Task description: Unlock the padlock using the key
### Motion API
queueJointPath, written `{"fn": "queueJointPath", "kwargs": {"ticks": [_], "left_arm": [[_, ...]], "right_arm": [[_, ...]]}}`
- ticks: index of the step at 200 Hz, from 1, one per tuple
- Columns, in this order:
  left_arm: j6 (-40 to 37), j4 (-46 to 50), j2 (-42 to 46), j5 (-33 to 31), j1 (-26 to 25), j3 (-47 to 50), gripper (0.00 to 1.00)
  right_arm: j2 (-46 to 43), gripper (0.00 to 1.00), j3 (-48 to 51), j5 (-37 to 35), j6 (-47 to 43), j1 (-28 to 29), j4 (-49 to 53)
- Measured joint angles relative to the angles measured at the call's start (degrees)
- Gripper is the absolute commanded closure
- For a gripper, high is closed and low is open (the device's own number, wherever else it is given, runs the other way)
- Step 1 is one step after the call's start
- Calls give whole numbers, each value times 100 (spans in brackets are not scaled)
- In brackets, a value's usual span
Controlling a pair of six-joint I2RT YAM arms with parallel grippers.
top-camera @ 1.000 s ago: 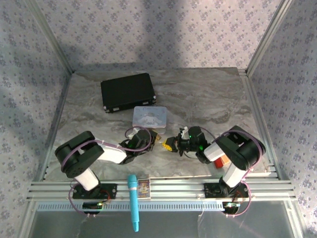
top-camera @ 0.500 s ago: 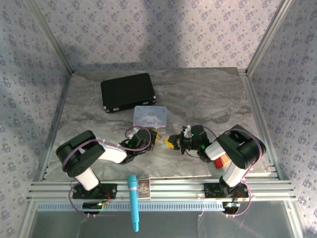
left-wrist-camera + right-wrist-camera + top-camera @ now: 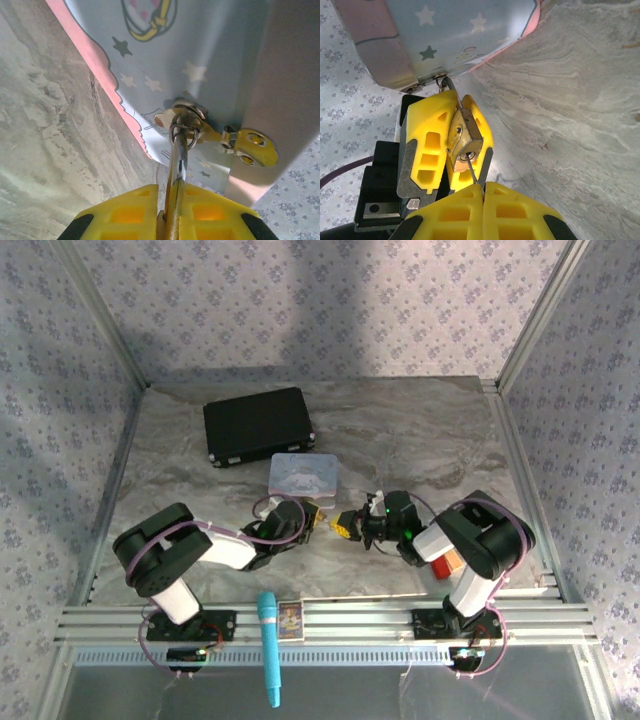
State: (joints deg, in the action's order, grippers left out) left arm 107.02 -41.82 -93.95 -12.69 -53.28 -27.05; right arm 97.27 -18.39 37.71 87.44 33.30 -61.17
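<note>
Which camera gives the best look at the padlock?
Right wrist: the padlock shows brass body and keyhole close up. Left wrist catches its silvery shackle; top external leaves it a tiny speck.

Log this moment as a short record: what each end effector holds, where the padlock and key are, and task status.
left end effector: shut on the padlock
right end effector: shut on the key
key: tip at the padlock's keyhole, depth unclear
padlock: shackle hooked through the latch of the pale blue tin
status: shackle not seen open
</note>
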Motion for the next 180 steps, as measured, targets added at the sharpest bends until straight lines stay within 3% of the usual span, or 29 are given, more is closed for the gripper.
{"fn": "queueJointPath", "kwargs": {"ticks": [180], "left_arm": [[-111,-4,22,-42,-15,28,100]], "right_arm": [[603,100,-55,522,243,-269,-726]]}}
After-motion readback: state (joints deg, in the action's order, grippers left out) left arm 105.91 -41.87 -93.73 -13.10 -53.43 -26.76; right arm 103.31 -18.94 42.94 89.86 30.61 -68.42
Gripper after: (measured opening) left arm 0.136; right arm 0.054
